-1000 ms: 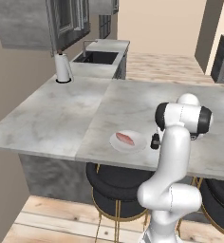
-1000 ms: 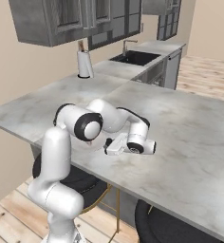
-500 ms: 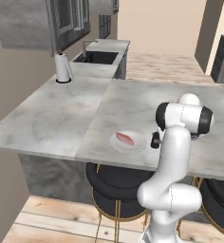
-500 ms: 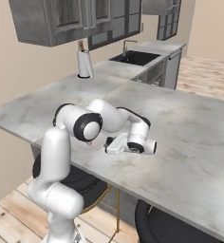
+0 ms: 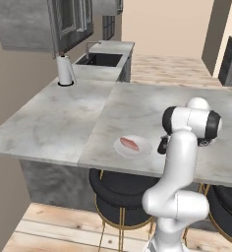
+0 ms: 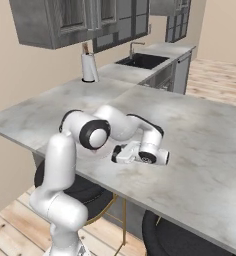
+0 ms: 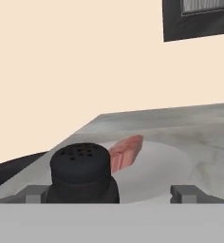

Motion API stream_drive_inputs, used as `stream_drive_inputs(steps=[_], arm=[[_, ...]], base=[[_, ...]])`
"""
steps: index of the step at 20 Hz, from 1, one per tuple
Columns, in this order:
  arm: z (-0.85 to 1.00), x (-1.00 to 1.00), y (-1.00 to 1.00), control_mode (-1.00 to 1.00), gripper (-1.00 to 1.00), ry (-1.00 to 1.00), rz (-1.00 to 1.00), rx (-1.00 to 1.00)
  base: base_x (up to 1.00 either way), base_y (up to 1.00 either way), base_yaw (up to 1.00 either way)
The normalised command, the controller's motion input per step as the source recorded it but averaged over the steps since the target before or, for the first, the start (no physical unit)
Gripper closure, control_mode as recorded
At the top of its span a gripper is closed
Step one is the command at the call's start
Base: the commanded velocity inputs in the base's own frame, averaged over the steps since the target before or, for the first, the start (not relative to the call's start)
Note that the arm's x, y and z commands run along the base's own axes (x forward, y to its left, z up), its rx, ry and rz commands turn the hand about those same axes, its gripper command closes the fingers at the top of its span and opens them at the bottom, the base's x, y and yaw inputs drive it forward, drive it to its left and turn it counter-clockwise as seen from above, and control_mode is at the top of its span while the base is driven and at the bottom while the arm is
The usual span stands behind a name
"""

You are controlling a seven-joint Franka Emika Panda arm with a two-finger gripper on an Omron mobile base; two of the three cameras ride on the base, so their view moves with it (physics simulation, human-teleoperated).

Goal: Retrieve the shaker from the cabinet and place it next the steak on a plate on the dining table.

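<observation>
Gripper [image 7: 109, 192] jaws now spread wide, just let go of shaker [image 7: 81, 172]. Shaker stands on dining table [image 5: 64, 118] just right of plate [image 5: 143, 149] with steak [image 5: 129, 144]. Placement looks done; retreat likely next.

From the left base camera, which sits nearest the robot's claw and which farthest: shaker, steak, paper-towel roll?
1. Shaker, right at the gripper, beside the plate.
2. Steak, on the plate, just left.
3. Paper-towel roll, far back left by the sink.

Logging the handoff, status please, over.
Claw open, fingers either side of the shaker. Shaker stands beside the plate with the steak. Nothing in the way.
</observation>
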Motion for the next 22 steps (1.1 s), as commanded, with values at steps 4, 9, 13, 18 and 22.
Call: stream_drive_inputs(steps=[4,9,13,18,22], arm=[[0.00,-0.09,-0.25,-1.00,-1.00,0.00,0.00,0.05],[0.00,-0.11,-0.02,-1.00,-1.00,-0.02,0.00,0.00],[0.00,-0.13,0.15,-1.00,-1.00,-0.04,0.00,0.00],[0.00,-0.11,-0.07,-1.00,-1.00,-0.07,0.00,0.01],[0.08,-0.24,-0.51,-1.00,-1.00,-0.05,0.00,0.09]], base=[[0.00,0.00,0.00],[0.00,0.00,0.00],[0.00,0.00,0.00],[0.00,0.00,0.00],[0.00,0.00,0.00]])
